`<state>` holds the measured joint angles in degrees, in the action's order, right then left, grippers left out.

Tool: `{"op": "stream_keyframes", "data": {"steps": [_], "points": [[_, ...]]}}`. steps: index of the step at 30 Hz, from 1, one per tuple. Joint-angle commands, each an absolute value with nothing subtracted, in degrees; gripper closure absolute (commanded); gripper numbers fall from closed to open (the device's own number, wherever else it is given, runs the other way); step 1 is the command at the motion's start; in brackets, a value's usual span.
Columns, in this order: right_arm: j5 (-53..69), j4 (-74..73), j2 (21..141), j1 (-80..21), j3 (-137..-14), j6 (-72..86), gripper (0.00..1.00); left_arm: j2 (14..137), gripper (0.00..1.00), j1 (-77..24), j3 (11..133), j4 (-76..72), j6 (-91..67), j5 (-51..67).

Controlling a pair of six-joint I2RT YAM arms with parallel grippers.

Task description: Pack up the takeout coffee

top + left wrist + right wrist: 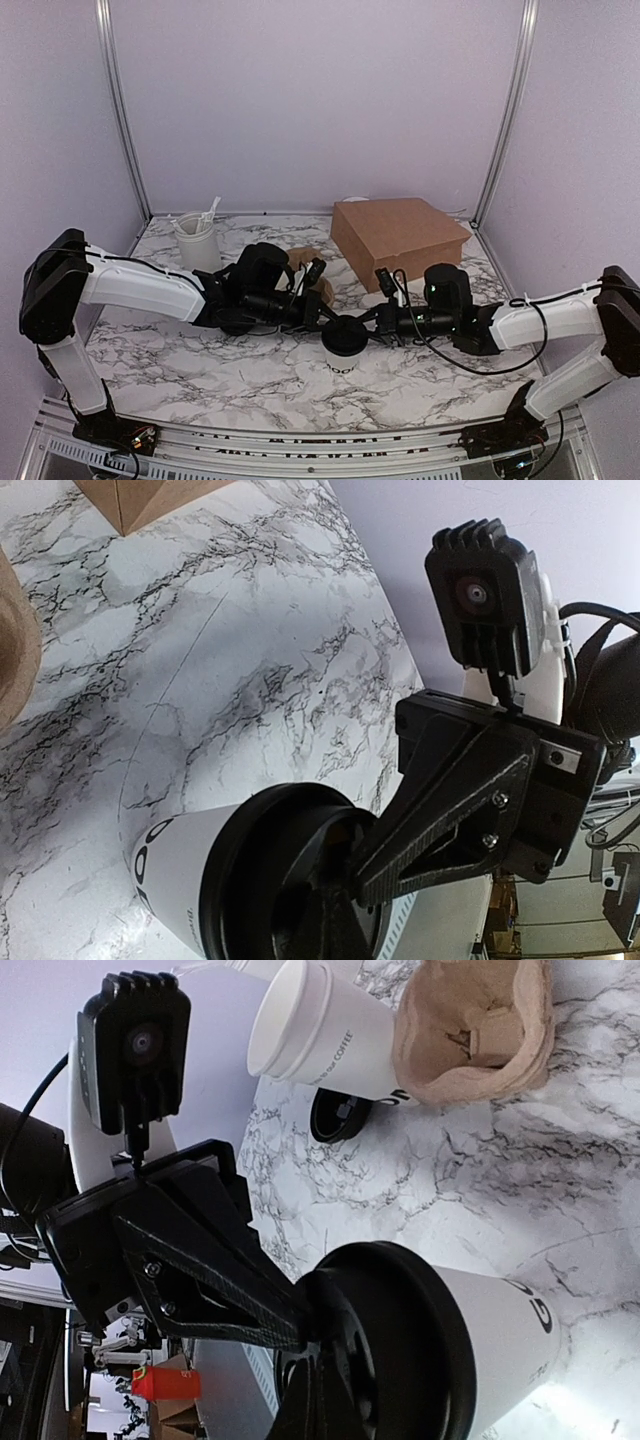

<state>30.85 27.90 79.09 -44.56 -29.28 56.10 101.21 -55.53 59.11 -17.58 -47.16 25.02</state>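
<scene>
Pressing evenly on the lid (345, 332) seems to be the step: both tips should be bearing straight down, since a sideways push could tip the coffee cup (346, 358). The left hand (326, 318) and right hand (371, 320) are closed tight, clamping nothing, tips touching the lid. The cup is standing upright mid-tabletop (200, 370).

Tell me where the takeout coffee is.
In the top view the takeout coffee stands mid-table, between the left gripper and right gripper at its lid, nearer the arms than the brown carrier.
</scene>
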Motion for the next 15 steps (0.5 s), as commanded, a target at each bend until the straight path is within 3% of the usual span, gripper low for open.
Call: {"op": "stream_keyframes", "data": {"steps": [1,9,15], "points": [[29.24,20.78,74.83,-44.43,-32.83,54.23,1.00,101.53,1.00,-55.71,58.10,-9.93,-46.20,22.95],[29.08,12.11,70.38,-47.14,-40.01,47.28,1.00,101.56,1.00,-55.98,58.44,-9.82,-46.32,22.81],[30.05,17.08,75.70,-49.98,-33.37,49.42,1.00,101.60,1.00,-56.07,58.54,-9.58,-46.25,22.78]]}}
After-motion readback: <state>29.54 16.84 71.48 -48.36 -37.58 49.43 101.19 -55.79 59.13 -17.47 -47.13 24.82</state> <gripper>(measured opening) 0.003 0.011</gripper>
